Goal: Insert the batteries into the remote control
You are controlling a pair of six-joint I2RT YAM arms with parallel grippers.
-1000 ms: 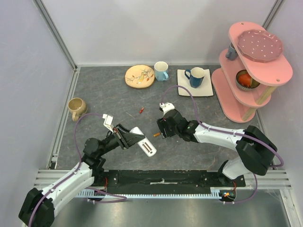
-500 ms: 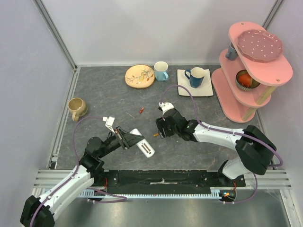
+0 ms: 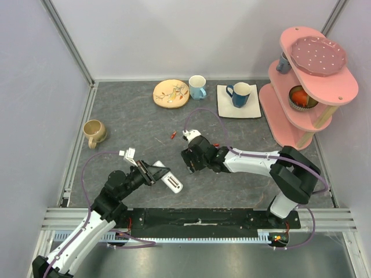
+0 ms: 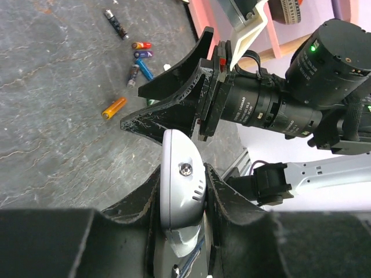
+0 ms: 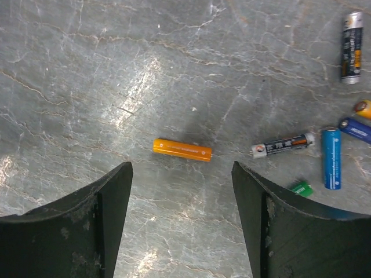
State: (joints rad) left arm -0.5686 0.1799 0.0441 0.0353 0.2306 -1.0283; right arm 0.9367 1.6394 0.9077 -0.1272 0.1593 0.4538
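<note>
A grey marbled table [image 3: 133,116] sits inside pale lilac walls [image 3: 35,75], with a metal rail [image 3: 197,217] along its near edge. At the far side stand one patterned plate [image 3: 171,92], one light blue mug [image 3: 197,87] and one dark blue mug [image 3: 239,94] on a white square plate [image 3: 252,110]. One beige mug [image 3: 93,132] stands left and one pink tiered shelf [image 3: 278,110] right. The left gripper [image 4: 182,172] clamps the remote control [image 3: 171,182], near-left of centre. The right gripper [image 5: 181,169] hangs spread wide above one orange battery [image 5: 182,150], and its wrist view shows seven batteries [image 5: 331,157] scattered mid-table.
</note>
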